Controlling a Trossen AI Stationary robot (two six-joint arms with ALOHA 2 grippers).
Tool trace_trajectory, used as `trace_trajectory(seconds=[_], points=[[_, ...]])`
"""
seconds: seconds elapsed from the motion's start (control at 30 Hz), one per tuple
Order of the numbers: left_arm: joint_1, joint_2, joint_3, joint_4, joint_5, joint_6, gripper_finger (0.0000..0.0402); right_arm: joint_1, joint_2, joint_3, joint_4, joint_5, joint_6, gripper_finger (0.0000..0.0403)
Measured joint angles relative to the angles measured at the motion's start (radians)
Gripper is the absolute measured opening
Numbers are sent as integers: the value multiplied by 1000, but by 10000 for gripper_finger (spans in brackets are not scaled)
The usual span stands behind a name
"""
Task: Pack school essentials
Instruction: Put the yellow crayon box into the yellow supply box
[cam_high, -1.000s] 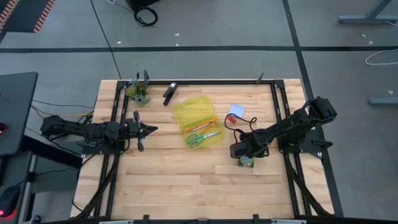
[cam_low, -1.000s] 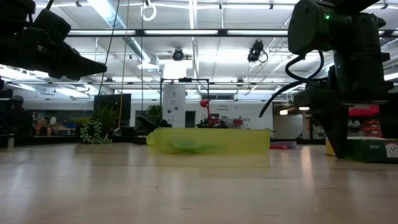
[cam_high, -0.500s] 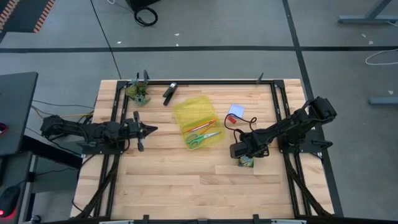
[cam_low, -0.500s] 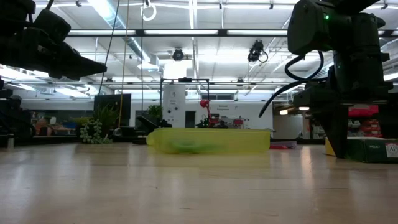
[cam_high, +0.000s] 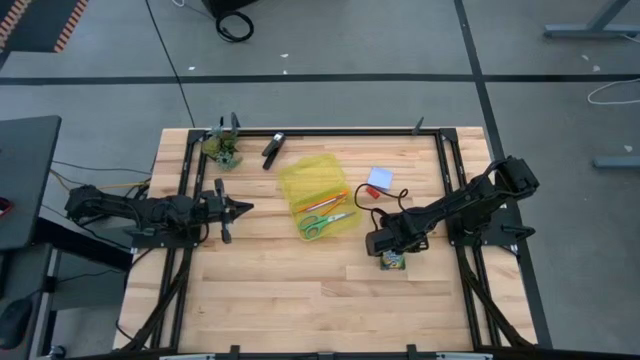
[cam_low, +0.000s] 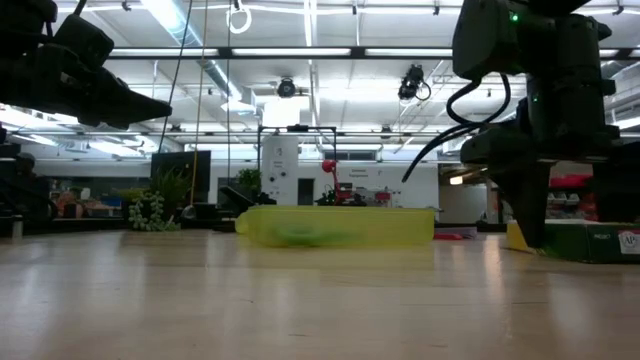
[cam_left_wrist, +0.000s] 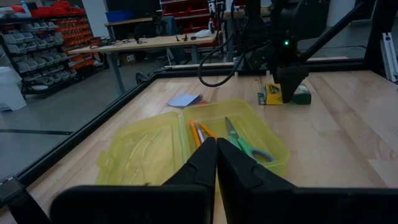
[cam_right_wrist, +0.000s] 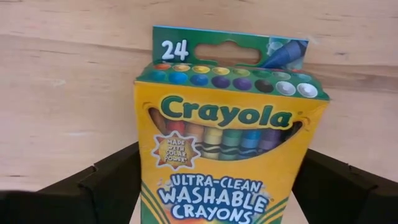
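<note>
The green-yellow crayon box (cam_right_wrist: 224, 124) lies face up on the table right of centre (cam_high: 397, 263). My right gripper (cam_right_wrist: 221, 186) stands over it (cam_high: 385, 247), shut on it. An open yellow case (cam_high: 318, 195) at the middle holds two orange pencils (cam_high: 322, 203) and the green-handled scissors (cam_high: 322, 224). The pale blue notepad (cam_high: 380, 178) and the tiny red eraser (cam_high: 371, 191) lie flat beyond the box. I cannot make out the purple pen. My left gripper (cam_high: 240, 208) hovers shut, left of the case. My right gripper pinches the crayon box across its width, one finger (cam_right_wrist: 106, 180) against each long side edge (cam_right_wrist: 144, 186), on the half away from the hang tab. The fingers come from above, pointing down. The box stays about flat and low at the table (cam_low: 590, 241).
A black clip-like object (cam_high: 272, 150) and a small green plant-like clump (cam_high: 222, 148) sit by the far left rail. A black frame (cam_high: 440, 180) borders the table. Bare wood (cam_high: 290, 290) spreads along the near side.
My right gripper has shifted a little toward the table's left, and the crayon box has moved that way with it. The left arm has kept still.
</note>
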Motion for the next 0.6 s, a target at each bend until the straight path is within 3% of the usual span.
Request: trace_trajectory(seconds=[0.6], points=[[0, 0, 0, 0, 0, 19, 15, 0, -2, 1, 153, -37, -7, 367]])
